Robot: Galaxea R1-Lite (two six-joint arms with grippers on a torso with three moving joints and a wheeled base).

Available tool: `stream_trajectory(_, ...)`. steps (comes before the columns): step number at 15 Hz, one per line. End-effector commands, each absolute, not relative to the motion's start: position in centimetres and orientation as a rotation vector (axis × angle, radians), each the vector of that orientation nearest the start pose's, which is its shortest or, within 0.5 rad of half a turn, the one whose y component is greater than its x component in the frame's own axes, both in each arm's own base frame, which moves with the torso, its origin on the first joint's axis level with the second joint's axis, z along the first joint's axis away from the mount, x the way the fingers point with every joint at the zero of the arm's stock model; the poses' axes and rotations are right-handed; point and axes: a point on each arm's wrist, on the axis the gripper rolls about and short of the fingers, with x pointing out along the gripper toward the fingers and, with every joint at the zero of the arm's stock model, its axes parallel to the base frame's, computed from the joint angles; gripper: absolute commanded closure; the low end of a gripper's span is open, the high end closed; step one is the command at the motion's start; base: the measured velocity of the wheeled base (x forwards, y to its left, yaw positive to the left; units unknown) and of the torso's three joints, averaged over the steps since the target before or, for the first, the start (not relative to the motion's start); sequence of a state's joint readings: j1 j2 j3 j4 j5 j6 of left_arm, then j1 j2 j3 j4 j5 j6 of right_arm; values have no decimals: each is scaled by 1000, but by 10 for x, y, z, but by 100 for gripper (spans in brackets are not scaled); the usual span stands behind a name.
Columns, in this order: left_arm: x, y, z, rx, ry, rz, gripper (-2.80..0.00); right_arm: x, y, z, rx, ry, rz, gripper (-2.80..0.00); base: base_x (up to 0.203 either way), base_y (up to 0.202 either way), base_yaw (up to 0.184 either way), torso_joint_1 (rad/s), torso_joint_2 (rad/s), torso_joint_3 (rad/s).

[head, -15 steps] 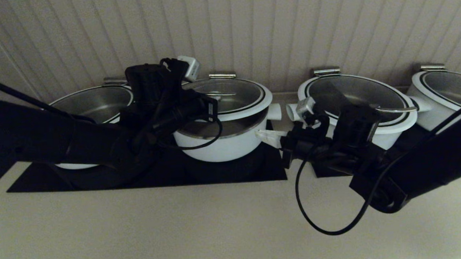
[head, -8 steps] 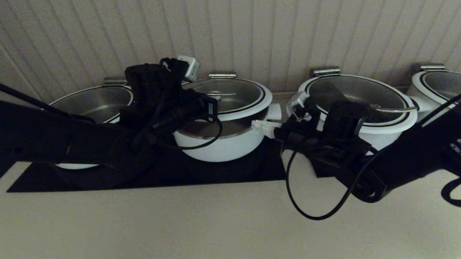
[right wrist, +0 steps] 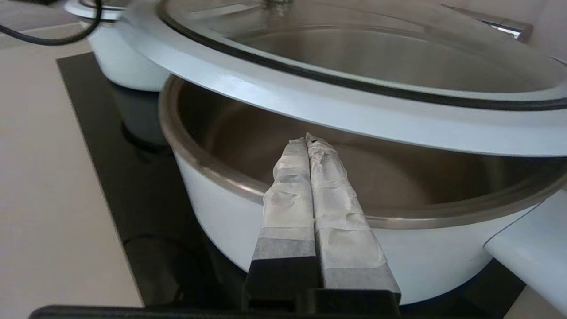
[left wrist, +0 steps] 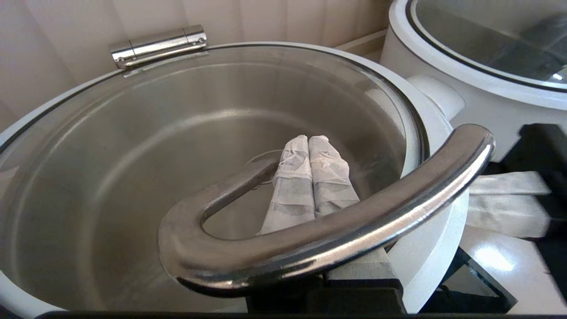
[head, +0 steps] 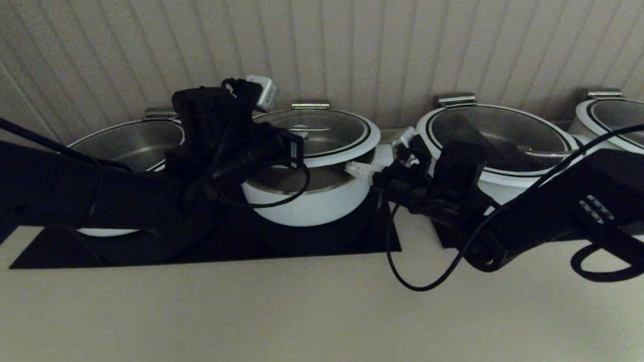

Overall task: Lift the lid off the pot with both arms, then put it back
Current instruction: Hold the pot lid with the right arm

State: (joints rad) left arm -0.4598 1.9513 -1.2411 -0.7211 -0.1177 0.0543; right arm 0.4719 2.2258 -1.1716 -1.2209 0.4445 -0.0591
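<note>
lid (head: pixel 320 132): tilted, front raised off pot (head: pixel 306 200)
left gripper (left wrist: pixel 310 146): closed under handle (left wrist: pixel 328 230)
right gripper (right wrist: pixel 308 144): closed, tips in gap at right
neighbours: wider pots (head: pixel 500 137) both sides

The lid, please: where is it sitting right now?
In the head view the lid is tilted above the pot, centre-left, its front edge raised, with the left gripper under its steel handle.

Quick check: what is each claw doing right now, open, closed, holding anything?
Left claw: closed, slipped under the lid's steel handle, propping up the lid; nothing pinched.
Right claw: closed, empty, tips between lid rim and the pot.
</note>
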Motion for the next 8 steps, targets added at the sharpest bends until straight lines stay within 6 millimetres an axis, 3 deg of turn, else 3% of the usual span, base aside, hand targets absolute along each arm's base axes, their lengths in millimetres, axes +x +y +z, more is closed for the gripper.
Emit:
stream_trajectory(1, 351, -177, 225, 51, -33, -578, 0, 385, 208, 141, -53, -221, 912, 0, 0, 0, 0, 0, 0, 0)
stream_trajectory(8, 344, -174, 220, 93, -19, -577, 0, 390, 209, 156, -47, -280, 860, 0, 0, 0, 0, 0, 0, 0)
